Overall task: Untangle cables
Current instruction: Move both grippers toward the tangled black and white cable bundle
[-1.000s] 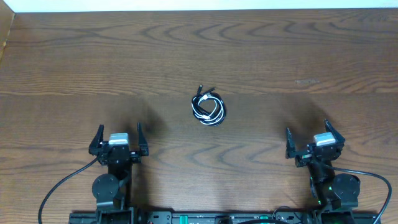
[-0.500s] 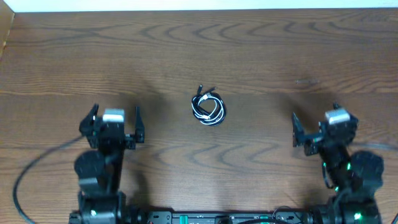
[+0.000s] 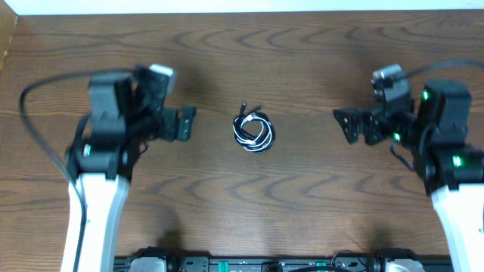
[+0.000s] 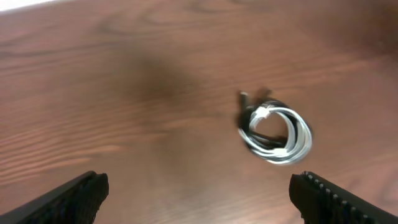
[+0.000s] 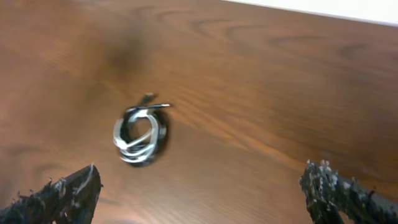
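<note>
Left fingers (image 3: 184,122) stand spread wide, holding nothing, pointed at the cables (image 3: 253,130). The cables lie as one small black-and-white coil mid-worktop (image 3: 302,60), well apart from both arms, with only bare wood between. Right fingers (image 3: 349,125) are likewise spread wide and empty, facing the coil.

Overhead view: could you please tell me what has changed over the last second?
The left gripper and the right gripper lifted away from the near edge, moved forward and turned inward to face the cables from either side. Both are open and took hold of nothing. The cables stayed put in one small bundle.
</note>
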Tool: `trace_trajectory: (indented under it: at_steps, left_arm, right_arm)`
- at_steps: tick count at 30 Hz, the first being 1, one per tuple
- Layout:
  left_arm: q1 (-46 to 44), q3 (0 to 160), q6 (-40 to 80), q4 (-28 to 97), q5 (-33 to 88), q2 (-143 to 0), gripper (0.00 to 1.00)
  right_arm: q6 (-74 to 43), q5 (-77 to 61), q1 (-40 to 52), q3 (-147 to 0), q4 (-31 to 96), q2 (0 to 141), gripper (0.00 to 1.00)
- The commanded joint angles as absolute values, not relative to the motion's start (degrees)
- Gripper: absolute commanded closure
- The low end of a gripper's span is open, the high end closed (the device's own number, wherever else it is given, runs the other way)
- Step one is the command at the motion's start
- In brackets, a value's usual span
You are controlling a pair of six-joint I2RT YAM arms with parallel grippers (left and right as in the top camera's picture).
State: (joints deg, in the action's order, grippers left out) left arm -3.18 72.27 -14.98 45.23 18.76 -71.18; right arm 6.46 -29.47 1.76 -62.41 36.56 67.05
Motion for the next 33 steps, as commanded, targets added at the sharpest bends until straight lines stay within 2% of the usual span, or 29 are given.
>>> trace_trajectory:
  at_steps: [1,6,8,10,14,16,19,21,24,28,33]
  left_arm:
    - [-7.88,80.53,-12.45,50.17,20.21,-78.85,0.02]
    - [-14.15,83.18,-12.03,51.4,20.62,-85.41,0.02]
    - [-15.79,83.15,-7.62,52.84,23.31,-86.78,0.01]
    - [-16.71,83.05,-6.31,53.76,23.77,-87.5,0.02]
    - [-17.23,83.02,-2.98,52.56,26.89,-87.77,0.02]
    - [-17.23,82.96,-0.38,51.44,27.22,-87.85,0.02]
    - [-17.21,82.59,6.98,50.19,22.11,-88.75,0.1]
    - [-17.23,82.21,12.56,49.78,15.77,-90.08,0.11]
    - [-17.21,81.97,23.38,50.09,8.14,-93.67,0.17]
    - [-17.54,81.97,31.99,50.19,9.96,-98.3,0.25]
    - [-19.44,81.97,33.12,50.17,10.46,-104.14,0.35]
  right_arm:
    - [5.82,-40.77,1.58,-65.67,36.77,72.47,0.01]
    - [5.85,-42.94,1.58,-66.0,35.46,77.87,0.01]
    - [3.99,-44.56,1.61,-66.0,34.59,79.24,0.01]
    - [-0.27,-48.01,1.58,-65.98,33.58,80.44,0.01]
    - [-1.04,-49.15,2.09,-65.98,32.86,81.58,0.01]
    - [-1.85,-46.65,2.63,-65.89,32.1,82.46,0.07]
    - [-9.08,-39.46,3.97,-65.89,31.97,84.09,0.11]
    - [-14.33,-33.87,5.15,-65.87,32.16,85.43,0.15]
    - [-23.35,-24.25,7.18,-65.87,33.08,87.42,0.29]
    - [-28.84,-19.81,8.69,-65.87,33.98,88.95,0.33]
    - [-28.88,-18.24,9.85,-65.87,33.87,89.25,0.33]
